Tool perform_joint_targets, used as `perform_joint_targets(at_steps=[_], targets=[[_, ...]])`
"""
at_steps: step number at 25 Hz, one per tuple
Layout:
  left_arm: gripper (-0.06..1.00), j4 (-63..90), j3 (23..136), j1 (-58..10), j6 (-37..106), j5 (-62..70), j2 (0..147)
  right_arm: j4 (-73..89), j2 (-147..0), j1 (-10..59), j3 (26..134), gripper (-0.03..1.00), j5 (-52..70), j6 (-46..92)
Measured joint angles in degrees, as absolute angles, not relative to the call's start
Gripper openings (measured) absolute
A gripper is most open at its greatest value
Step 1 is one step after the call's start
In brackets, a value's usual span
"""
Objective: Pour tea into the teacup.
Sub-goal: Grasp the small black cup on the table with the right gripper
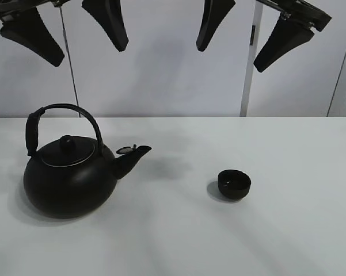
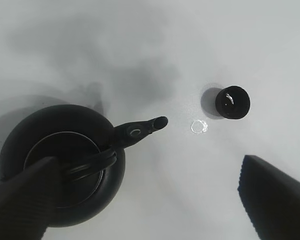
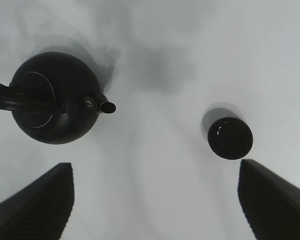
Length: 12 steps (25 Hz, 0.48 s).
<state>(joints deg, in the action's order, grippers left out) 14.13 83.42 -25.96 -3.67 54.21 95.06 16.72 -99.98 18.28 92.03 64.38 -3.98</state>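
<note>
Table (image 1: 288, 230): plain white, only two items on it.

Kettle (image 1: 66, 178): big, round, black, upright on the left side. Its spout (image 1: 133, 156) points toward the cup and its lid (image 1: 68, 150) is seated. The arched handle (image 1: 69, 107) stands up over the lid, with the thicker wrapped part on the side away from the spout.

Left gripper (image 1: 87, 53): high above the kettle, jaws spread wide, holding nothing. Right gripper (image 1: 232, 56): high over the cup side, also wide apart and empty.

Teacup (image 1: 234, 184): small, black, upright, right of centre, well apart from the spout tip. I can't tell if there's anything in it.

My read is that nothing has started, so the step in hand is grabbing the teacup with the right gripper while the left stays still. My plan:
- After that I bring the left gripper straight down over the top of the arch, one jaw on each side of the handle bar.
- I close at the arch's high point, not on the wrapped end, so the kettle hangs level and doesn't swing.
- I lift slowly because it looks heavy.
- I carry the spout over the cup before tilting.
- I use the right gripper to steady the cup.

A small bright ring (image 2: 199, 126) shows on the table between spout and cup. I can't tell what it is.
</note>
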Motion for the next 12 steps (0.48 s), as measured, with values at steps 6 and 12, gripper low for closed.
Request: perform_joint_targets(at_steps=[6,12], targets=[[0.69,14.1,83.4,-26.0,-3.7,54.2,95.1,16.6,-100.0,18.3,92.0,0.61,64.7,-2.5],[0.69,14.1,83.4,-26.0,-3.7,54.2,95.1,4.8,-100.0,18.9,88.0,0.61,65.9,-0.4]])
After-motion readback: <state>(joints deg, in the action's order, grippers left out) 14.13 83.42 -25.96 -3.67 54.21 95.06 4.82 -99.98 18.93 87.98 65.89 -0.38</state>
